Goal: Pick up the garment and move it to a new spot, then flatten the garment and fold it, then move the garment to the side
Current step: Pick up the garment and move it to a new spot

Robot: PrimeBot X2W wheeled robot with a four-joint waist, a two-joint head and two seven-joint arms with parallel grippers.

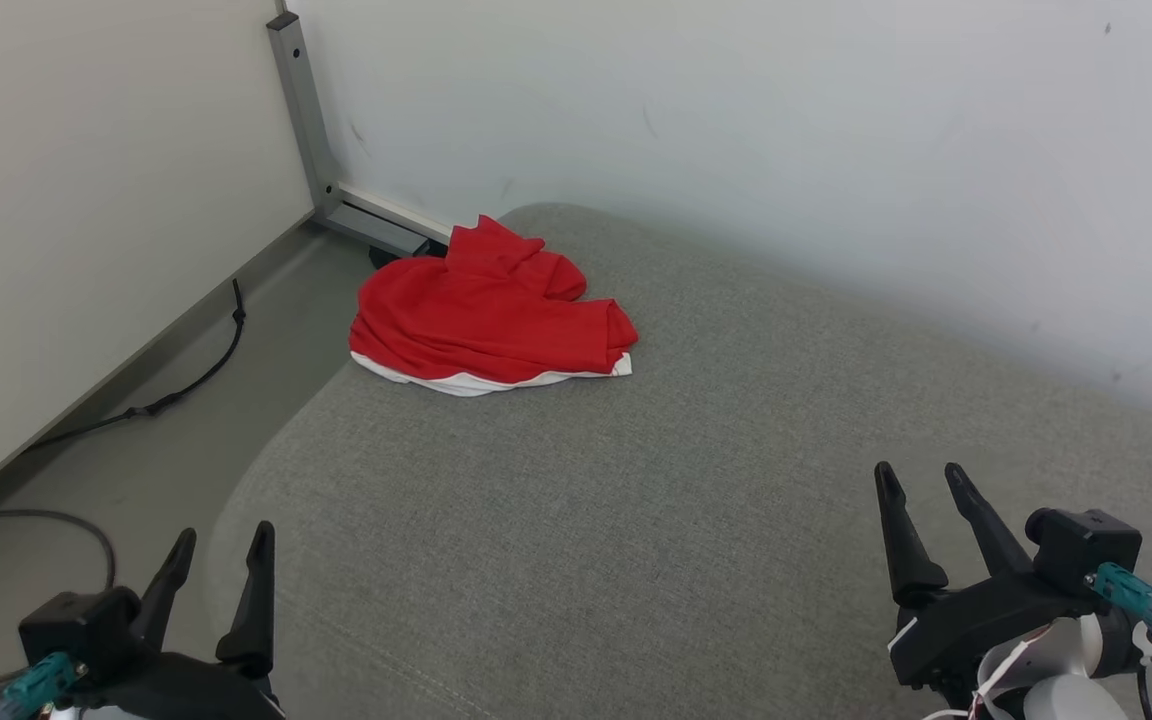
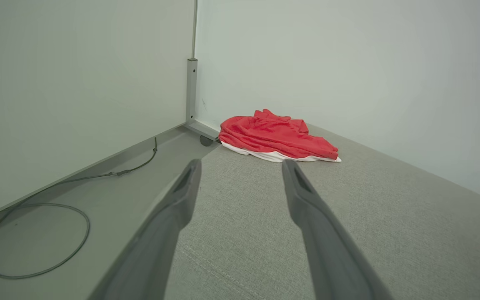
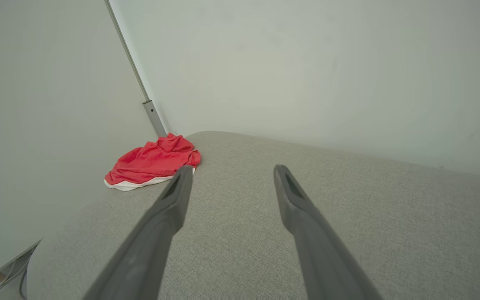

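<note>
The red garment is lying in a loose, wrinkled heap on the grey fabric surface, a little left of the centre in the upper half of the head view. A white layer is showing along its lower edge. It is sitting at the far corner of the surface, close to the foot of a grey metal post that is standing where the two pale walls are meeting.

The left tool is hanging at the lower left of the head view, over the near edge of the surface, and its two dark fingers are standing spread with nothing between them. The right tool is hanging at the lower right, also spread and carrying nothing. Both are staying well apart from the garment.

In the left wrist view the garment is appearing just above the fingertips, slightly right of the centre. In the right wrist view it is lying at the left, beside the tip of the left finger.

A dark cable is running on the grey floor along the left wall.
</note>
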